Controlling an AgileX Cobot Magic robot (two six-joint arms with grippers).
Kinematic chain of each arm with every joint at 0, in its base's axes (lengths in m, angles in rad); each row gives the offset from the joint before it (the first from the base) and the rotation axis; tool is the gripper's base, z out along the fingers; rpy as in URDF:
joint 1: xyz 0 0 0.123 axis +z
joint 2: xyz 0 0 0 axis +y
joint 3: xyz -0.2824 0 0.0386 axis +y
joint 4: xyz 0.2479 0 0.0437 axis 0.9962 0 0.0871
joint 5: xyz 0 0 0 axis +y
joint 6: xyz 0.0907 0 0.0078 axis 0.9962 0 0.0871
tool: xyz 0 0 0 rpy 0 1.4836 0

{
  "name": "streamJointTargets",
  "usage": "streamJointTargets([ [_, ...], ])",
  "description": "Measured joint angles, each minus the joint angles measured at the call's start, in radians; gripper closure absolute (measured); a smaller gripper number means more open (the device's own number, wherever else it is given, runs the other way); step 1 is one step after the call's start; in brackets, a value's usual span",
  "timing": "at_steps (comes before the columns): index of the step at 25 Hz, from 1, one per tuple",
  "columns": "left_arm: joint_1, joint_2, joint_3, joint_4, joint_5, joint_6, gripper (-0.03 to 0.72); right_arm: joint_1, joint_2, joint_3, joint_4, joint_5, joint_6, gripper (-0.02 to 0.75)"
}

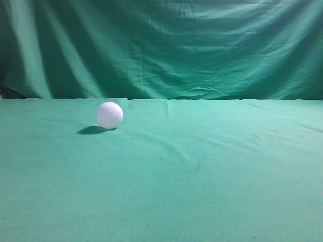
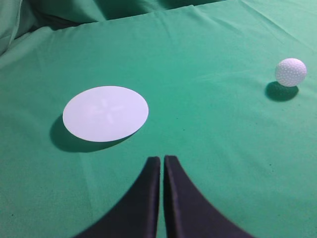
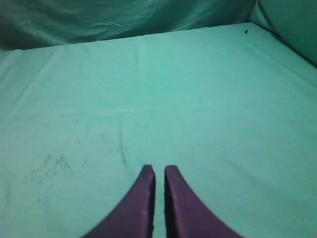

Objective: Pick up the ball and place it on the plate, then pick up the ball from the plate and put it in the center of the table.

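The white dimpled ball (image 1: 110, 115) rests on the green table (image 1: 202, 171), left of the middle in the exterior view. In the left wrist view the ball (image 2: 290, 72) lies at the far right, apart from a flat white round plate (image 2: 105, 113) at the left. The plate is empty. My left gripper (image 2: 162, 158) is shut and empty, just in front of the plate's right edge. My right gripper (image 3: 159, 168) is shut and empty over bare cloth. Neither gripper shows in the exterior view, and the plate is out of view there.
A draped green curtain (image 1: 166, 45) hangs behind the table. The table's cloth has faint wrinkles and dark specks (image 3: 49, 166) in the right wrist view.
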Motion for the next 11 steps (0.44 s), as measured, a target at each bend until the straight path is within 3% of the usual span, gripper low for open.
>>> streamJointTargets([
  [11,0.0,0.0,0.0,0.005,0.0,0.006,0.688,0.0,0.0,0.0,0.0,0.0,-0.002,0.682],
])
